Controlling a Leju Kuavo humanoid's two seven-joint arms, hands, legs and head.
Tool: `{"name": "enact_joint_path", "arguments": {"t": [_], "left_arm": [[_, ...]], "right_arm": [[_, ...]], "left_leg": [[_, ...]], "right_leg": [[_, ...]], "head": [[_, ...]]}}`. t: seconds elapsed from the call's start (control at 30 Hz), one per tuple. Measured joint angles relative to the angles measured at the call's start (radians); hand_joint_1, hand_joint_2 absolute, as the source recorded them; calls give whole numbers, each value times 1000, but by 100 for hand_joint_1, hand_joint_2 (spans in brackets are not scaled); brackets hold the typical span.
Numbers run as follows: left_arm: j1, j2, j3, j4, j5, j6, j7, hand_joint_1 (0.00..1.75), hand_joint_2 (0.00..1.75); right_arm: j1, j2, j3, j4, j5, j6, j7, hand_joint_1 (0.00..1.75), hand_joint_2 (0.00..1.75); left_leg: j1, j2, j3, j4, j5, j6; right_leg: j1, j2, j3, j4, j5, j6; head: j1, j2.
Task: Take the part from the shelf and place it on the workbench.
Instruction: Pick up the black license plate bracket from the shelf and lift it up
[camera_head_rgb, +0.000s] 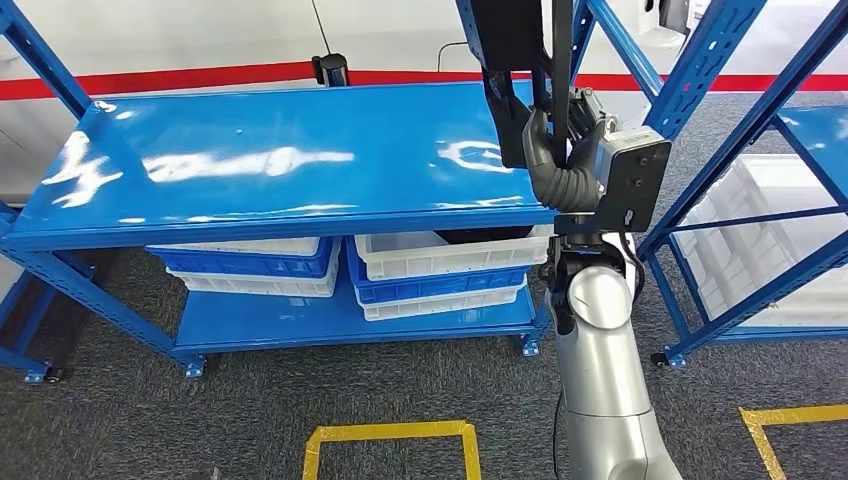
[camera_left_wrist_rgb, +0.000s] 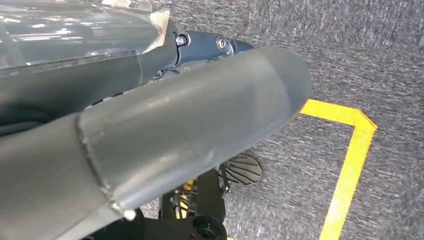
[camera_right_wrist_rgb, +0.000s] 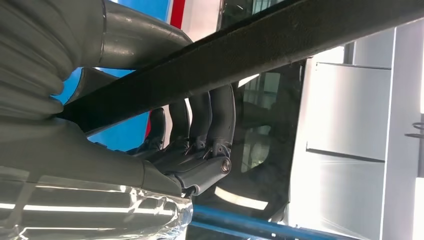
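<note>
Across the left and middle of your head view stands the blue shelf (camera_head_rgb: 280, 160). Its glossy top deck is bare, and the part does not lie on it. Under that deck, blue and white bins (camera_head_rgb: 440, 255) are stacked on the lower level. On the grey carpet in front is a yellow tape square (camera_head_rgb: 390, 432).

Your left hand (camera_left_wrist_rgb: 165, 130) hangs over the carpet near a yellow tape corner (camera_left_wrist_rgb: 350, 165). Its thick grey thumb crosses most of the left wrist view, and you cannot tell from it whether the fingers are spread or curled.

To the right, at the shelf's right-hand end, your silver right arm (camera_head_rgb: 600, 380) rises from below. The right hand (camera_head_rgb: 560, 150) is raised above the deck's right edge. The part (camera_head_rgb: 510, 35) is there, in that hand and above the deck rather than resting on any surface. It is a dark, long piece whose lower end sits in the hand. From there it runs up and out of the top of the picture, so its long axis stands close to upright, leaning slightly.

In the right wrist view the dark fingers (camera_right_wrist_rgb: 200, 115) curl inward, closed around the part. A long black stretch of it (camera_right_wrist_rgb: 280, 45) crosses slantwise in front of them.

Furthest right is a second blue rack (camera_head_rgb: 760, 120) holding white crates (camera_head_rgb: 770, 230).
</note>
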Motion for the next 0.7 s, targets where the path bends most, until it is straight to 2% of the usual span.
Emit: {"name": "enact_joint_path", "arguments": {"t": [0.03, 0.07, 0.1, 0.13, 0.17, 0.23, 0.27, 0.3, 0.33, 0.37, 0.4, 0.43, 0.47, 0.5, 0.53, 0.6, 0.63, 0.67, 0.7], "left_arm": [[0, -1, 0, 0, -3, 0, 0, 0, 0], [1, -2, 0, 0, -6, 0, 0, 0, 0], [2, -2, 0, 0, -8, 1, 0, 0, 0], [3, -2, 0, 0, -10, 2, 0, 0, 0], [4, -2, -1, 0, -12, 4, 0, 0, 0], [5, -2, -1, 1, -14, 5, 0, 0, 0], [5, -2, -1, 1, -15, 6, -1, 0, 0], [5, -2, -1, 1, -15, 8, -1, 0, 0], [5, -2, -1, 1, -16, 10, -2, 0, 0], [5, -2, -1, 1, -17, 12, -3, 0, 0], [5, -2, -1, 1, -17, 14, -4, 0, 0], [4, -3, -1, 1, -17, 15, -5, 0, 0], [2, -4, -1, 1, -17, 17, -3, 0, 0], [1, -5, -1, 1, -19, 22, 3, 0, 0], [1, -6, -1, 1, -22, 29, 11, 0, 0], [4, -7, -1, 1, -31, 42, 30, 0, 0], [5, -7, -1, 2, -37, 44, 37, 0, 0], [6, -7, -1, 2, -46, 45, 42, 0, 0], [6, -6, -2, 2, -56, 43, 44, 0, 0]], "right_arm": [[6, 0, -2, 0, 2, -1, -4, 175, 175], [15, 0, -5, 0, 5, -3, -7, 175, 175], [23, 0, -8, 0, 7, -4, -8, 175, 175], [31, 0, -11, 0, 10, -5, -9, 175, 175], [39, 1, -14, 0, 12, -5, -10, 175, 175], [50, 1, -18, 0, 15, -7, -12, 175, 175], [56, 1, -21, 0, 18, -8, -14, 175, 175], [64, 1, -23, -1, 22, -11, -17, 175, 175], [73, 1, -26, -4, 28, -14, -23, 175, 175], [85, 1, -28, -9, 34, -18, -31, 175, 175], [97, 1, -30, -17, 38, -23, -39, 175, 175], [109, 1, -32, -28, 42, -28, -48, 175, 175], [122, 1, -34, -42, 46, -33, -57, 175, 175], [136, 1, -36, -57, 53, -39, -65, 175, 175], [151, 1, -37, -74, 63, -44, -71, 175, 175], [185, -3, -40, -105, 87, -54, -78, 175, 175], [203, -6, -43, -119, 97, -56, -79, 175, 175], [222, -10, -45, -132, 103, -59, -79, 175, 175], [239, -15, -47, -144, 109, -61, -79, 175, 175]], "left_leg": [[0, 0, -4, 0, 9, -5], [0, 0, -7, -2, 18, -10], [3, -2, -11, -1, 18, -16], [5, -4, -18, 12, -2, -22], [8, -7, -28, 42, -41, -28], [14, -9, -57, 155, -148, -39], [16, -9, -67, 219, -184, -44], [19, -9, -70, 268, -195, -48], [23, -9, -59, 290, -182, -52], [27, -8, -33, 279, -155, -55], [31, -9, 9, 238, -129, -58], [34, -11, 61, 175, -122, -61], [33, -15, 107, 110, -129, -61], [32, -19, 138, 60, -144, -59], [27, -23, 153, 31, -157, -54], [22, -22, 143, 19, -151, -33], [20, -19, 133, 18, -141, -19], [19, -16, 122, 15, -129, -4], [18, -12, 109, 13, -117, 8]], "right_leg": [[4, 1, 14, -29, -7, -7], [4, 1, 8, -35, -5, -13], [-1, 0, 3, -34, 3, -19], [-5, -2, -4, -35, 13, -28], [-10, -3, -13, -36, 24, -37], [-13, -4, -35, -34, 47, -47], [-13, -4, -50, -32, 58, -47], [-13, -4, -65, -28, 68, -45], [-14, -5, -81, -23, 76, -42], [-16, -5, -97, -17, 84, -38], [-18, -4, -111, -9, 90, -32], [-19, -4, -125, -1, 95, -26], [-19, -4, -135, 6, 100, -19], [-18, -5, -142, 11, 106, -11], [-16, -5, -147, 11, 114, -3], [-15, -6, -156, 10, 127, 14], [-16, -5, -165, 17, 118, 17], [-18, -4, -178, 40, 91, 14], [-20, -3, -195, 81, 50, 8]], "head": [[-1, 0], [-2, 0], [-1, 0], [-1, 0], [-3, 0], [-7, 0], [-8, 0], [-8, 0], [-8, 0], [-8, 0], [-8, 0], [-9, 0], [-10, 0], [-10, 0], [-11, 0], [-11, 0], [-10, 0], [-8, 0], [-6, 0]]}}
